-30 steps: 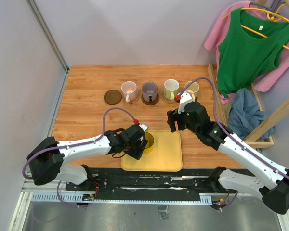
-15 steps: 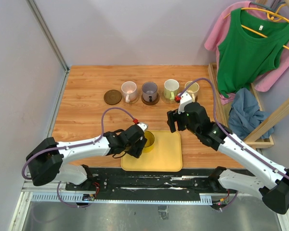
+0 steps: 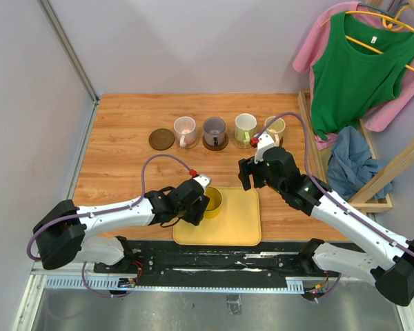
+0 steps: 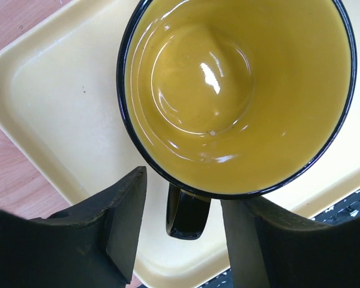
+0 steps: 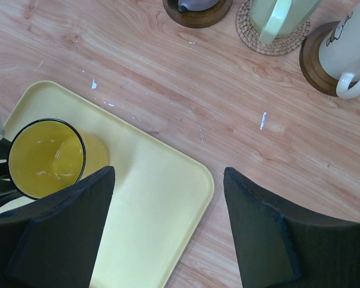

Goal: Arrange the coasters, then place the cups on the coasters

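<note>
A yellow cup [image 3: 211, 202] [image 4: 240, 90] stands on the yellow tray [image 3: 234, 227]. My left gripper [image 3: 195, 201] [image 4: 183, 231] is open, and its fingers [image 4: 123, 216] straddle the cup's black handle [image 4: 188, 211] with a gap on each side. An empty dark brown coaster [image 3: 161, 139] lies at the left end of the back row. On coasters beside it stand the pink cup [image 3: 185, 129], the purple-grey cup [image 3: 214, 129], the green-white cup [image 3: 245, 127] and the cream cup [image 3: 275, 127]. My right gripper [image 3: 255, 174] [image 5: 168, 222] hangs open and holds nothing, above the tray's far right corner [image 5: 198, 180].
A wooden rack [image 3: 372, 186] with a green top [image 3: 359, 69], pink garment and blue cloth [image 3: 348, 162] stands along the table's right edge. A wall panel [image 3: 27, 138] borders the left edge. The arm bases and a metal rail [image 3: 221, 265] run along the near edge.
My left gripper's jaws have narrowed around the yellow cup's handle, and the left arm has shifted slightly. The right arm has not moved.
</note>
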{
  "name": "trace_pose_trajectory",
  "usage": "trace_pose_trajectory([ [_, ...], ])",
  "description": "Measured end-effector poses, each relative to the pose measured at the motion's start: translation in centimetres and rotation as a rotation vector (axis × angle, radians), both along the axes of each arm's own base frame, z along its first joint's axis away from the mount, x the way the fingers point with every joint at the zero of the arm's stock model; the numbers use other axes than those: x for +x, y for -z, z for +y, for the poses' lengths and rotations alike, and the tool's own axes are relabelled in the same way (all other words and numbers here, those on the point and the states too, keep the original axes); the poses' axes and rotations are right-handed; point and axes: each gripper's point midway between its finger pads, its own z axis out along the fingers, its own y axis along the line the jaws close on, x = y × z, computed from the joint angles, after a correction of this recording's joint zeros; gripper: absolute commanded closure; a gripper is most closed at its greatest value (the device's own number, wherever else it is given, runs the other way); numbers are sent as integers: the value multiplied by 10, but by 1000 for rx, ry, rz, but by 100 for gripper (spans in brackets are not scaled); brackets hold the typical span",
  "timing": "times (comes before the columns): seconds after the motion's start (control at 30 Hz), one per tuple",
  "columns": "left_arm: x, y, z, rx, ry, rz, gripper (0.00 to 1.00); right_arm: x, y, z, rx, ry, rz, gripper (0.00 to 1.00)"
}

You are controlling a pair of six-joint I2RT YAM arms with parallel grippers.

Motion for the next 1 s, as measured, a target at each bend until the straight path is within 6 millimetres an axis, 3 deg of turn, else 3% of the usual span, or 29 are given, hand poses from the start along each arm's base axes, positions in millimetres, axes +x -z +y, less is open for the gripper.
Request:
trace_pose_trajectory([
  [0.23,1,-1,-2,-5,8,-4,59,0,2,0,-3,0,5,25],
  [0.4,1,-1,-5,-13,13,-7,63,0,5,2,-3,-2,13,25],
  [0.53,1,2,-5,-6,16,2,77,0,7,2,-1,-3,16,25],
  [1.0,5,-1,-2,2,8,-27,99,0,12,1,-1,5,20,25],
])
